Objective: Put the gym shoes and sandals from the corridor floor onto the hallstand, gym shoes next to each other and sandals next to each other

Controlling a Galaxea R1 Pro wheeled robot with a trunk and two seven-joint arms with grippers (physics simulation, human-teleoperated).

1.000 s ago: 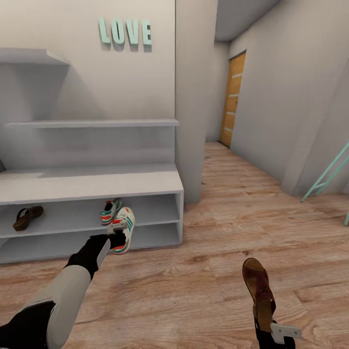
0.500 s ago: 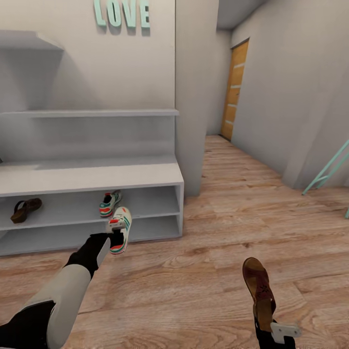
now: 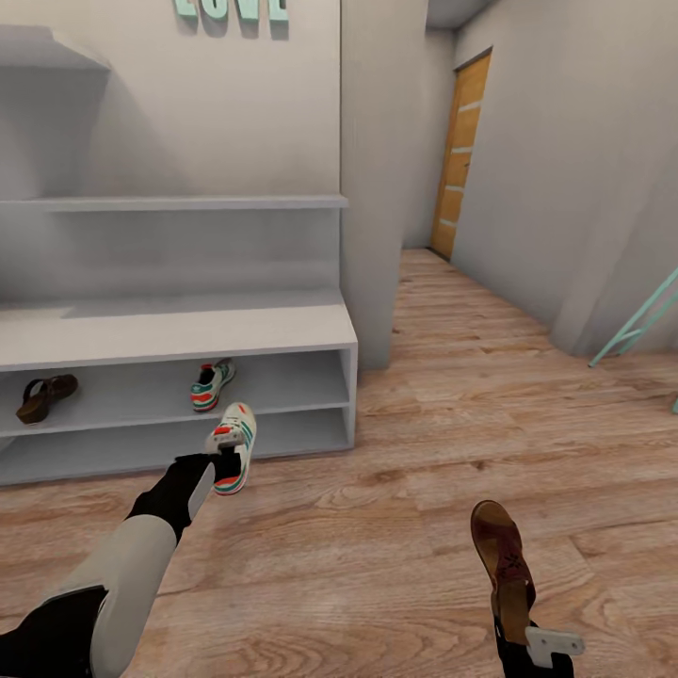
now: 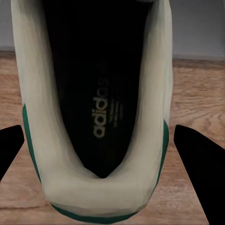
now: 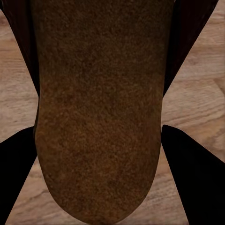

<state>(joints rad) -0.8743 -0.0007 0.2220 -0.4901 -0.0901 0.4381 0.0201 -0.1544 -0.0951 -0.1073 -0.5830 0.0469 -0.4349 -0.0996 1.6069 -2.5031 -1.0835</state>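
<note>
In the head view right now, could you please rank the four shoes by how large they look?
1. Held sandal, nearest the camera.
2. Held gym shoe.
3. Shelved gym shoe and shelved sandal look alike, farther off on the hallstand; distance makes true sizes unsure.

"LOVE" letters (image 3: 231, 8) cut off above.

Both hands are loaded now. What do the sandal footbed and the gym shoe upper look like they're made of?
Sandal footbed: matte, grainy tan-brown, likely suede or rough leather; the straps look darker and smoother. Gym shoe upper: smooth off-white, probably leather or synthetic, with green trim and a dark printed insole. These are simulator renders, so I'm judging by texture alone.
</note>
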